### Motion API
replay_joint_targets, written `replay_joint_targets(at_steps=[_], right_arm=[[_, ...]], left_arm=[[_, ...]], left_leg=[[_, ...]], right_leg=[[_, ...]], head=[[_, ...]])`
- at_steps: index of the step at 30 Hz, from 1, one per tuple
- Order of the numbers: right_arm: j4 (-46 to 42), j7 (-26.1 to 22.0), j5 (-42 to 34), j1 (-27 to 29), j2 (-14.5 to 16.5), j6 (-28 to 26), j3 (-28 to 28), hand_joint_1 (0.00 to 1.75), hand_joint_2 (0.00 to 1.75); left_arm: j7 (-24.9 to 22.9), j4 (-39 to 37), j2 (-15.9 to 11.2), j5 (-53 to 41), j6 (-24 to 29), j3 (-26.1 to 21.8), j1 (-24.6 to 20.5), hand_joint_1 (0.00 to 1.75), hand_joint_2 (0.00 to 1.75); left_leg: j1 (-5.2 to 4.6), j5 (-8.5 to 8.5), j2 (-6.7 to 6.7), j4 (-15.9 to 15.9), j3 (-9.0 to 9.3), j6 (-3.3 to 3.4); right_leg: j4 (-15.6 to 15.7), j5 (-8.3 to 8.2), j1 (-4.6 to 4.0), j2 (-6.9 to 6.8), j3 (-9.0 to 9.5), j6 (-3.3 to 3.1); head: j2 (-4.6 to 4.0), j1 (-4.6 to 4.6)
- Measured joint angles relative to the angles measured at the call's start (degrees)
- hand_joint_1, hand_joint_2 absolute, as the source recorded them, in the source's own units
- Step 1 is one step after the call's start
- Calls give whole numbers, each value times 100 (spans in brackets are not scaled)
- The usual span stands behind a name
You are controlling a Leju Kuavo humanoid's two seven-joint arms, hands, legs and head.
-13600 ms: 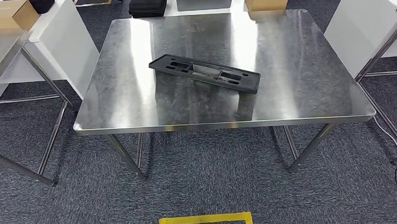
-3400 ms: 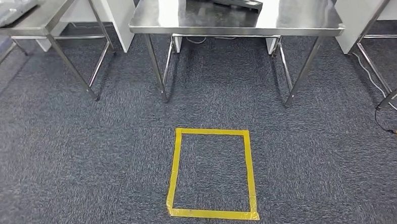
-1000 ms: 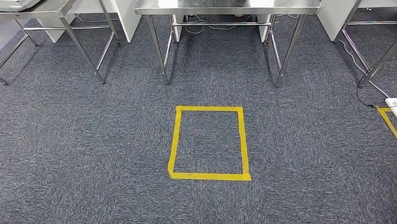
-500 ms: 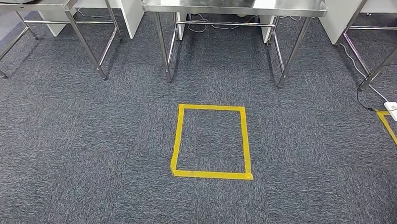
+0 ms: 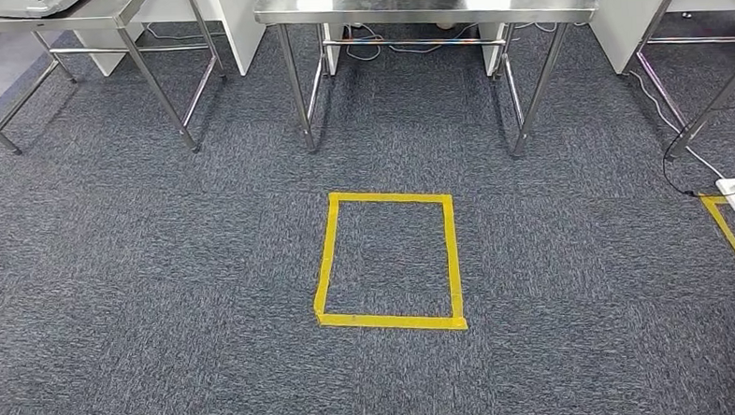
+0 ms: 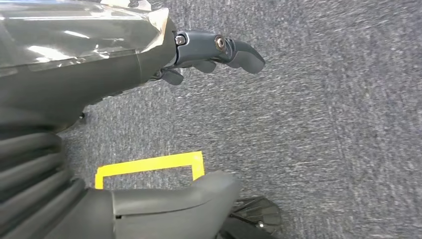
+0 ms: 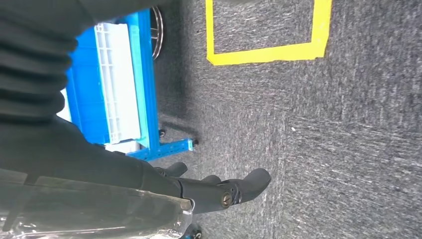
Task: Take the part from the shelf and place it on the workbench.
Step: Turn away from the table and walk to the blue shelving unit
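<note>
Since a moment ago my view has slid slightly; nothing else moved. Both my left hand (image 6: 209, 52) and right hand (image 7: 219, 189) hang loosely open, holding nothing, over carpet. Far ahead stands the counter (image 5: 514, 0); the part's position I cannot tell.

No legible text, label, brand, number or sign appears in any view.
</note>
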State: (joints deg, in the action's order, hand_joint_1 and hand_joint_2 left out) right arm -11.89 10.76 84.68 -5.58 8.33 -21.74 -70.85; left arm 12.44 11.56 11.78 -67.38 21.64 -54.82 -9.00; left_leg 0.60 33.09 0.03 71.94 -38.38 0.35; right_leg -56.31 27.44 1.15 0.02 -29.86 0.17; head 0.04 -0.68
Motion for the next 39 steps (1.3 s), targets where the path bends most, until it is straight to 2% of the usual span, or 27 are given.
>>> replay_joint_targets(at_steps=[2, 3, 4, 5, 6, 8, 10, 12, 16, 24, 39], right_arm=[[1, 7, -3, -1, 8, -2, 2, 0, 175], [1, 16, -6, -5, 15, -5, 3, 0, 175], [1, 27, -10, -9, 22, -7, 3, 0, 175], [1, 38, -14, -12, 29, -9, 3, 0, 175], [0, 49, -18, -15, 32, -12, 3, 0, 175], [0, 78, -32, -17, 37, 2, 3, 0, 175], [0, 85, -50, -17, 37, 33, 3, 0, 87], [0, 38, -75, -21, 37, 63, 3, 0, 0], [0, 34, -103, -26, 30, 79, 3, 0, 0], [0, 62, -101, -26, 21, 86, 3, 0, 0], [0, 42, -80, -26, 19, 92, 5, 0, 0]], left_arm=[[1, 0, -3, -1, 0, 0, 2, 0, 175], [2, 0, -7, -2, 0, 0, -5, 0, 175], [4, 0, -9, -4, 1, 1, -11, 0, 175], [6, 0, -12, -7, 2, 1, -13, 0, 175], [7, 0, -11, -9, 3, 1, -12, 0, 175], [9, 0, -9, -15, 4, 0, -5, 0, 175], [9, 0, -7, -27, 2, -1, -4, 0, 175], [13, 0, -5, -32, 0, 0, -4, 0, 175], [18, 0, -4, -34, 0, 0, -4, 0, 175], [18, 0, -4, -42, 0, -1, -4, 0, 175], [18, 0, -4, -42, 3, -1, -3, 0, 175]], left_leg=[[-10, -397, -6, -801, 418, 76], [-25, -532, -5, -1170, 607, 118], [-45, -596, -5, -1406, 723, 154], [-66, -598, -3, -1497, 757, 180], [-79, -618, 0, -1518, 751, 179], [-98, -646, -1, -1553, 743, 141], [-131, -658, -3, -1568, 740, 124], [-163, -664, -4, -1568, 734, 161], [-187, -685, -3, -1566, 710, 206], [-220, -692, -3, -1564, 703, 252], [-209, -695, -3, -1564, 704, 254]], right_leg=[[2, 0, -10, 6, 22, 2], [3, -1, -28, 7, 23, 9], [4, -5, -37, 5, 16, 20], [10, -12, -40, 2, 6, 37], [5, -7, -64, 0, -8, 49], [13, -9, -86, -3, -33, 50], [22, -19, -99, -4, -59, 47], [34, -32, -92, -5, -58, 71], [60, -64, -79, -4, -44, 121], [67, -78, -39, -4, -53, 167], [65, -79, -33, -4, -57, 170]], head=[[0, 2], [0, 7], [0, 8], [0, 11], [0, 11], [0, 19], [0, 26], [0, 26], [0, 29], [0, 27], [0, 26]])
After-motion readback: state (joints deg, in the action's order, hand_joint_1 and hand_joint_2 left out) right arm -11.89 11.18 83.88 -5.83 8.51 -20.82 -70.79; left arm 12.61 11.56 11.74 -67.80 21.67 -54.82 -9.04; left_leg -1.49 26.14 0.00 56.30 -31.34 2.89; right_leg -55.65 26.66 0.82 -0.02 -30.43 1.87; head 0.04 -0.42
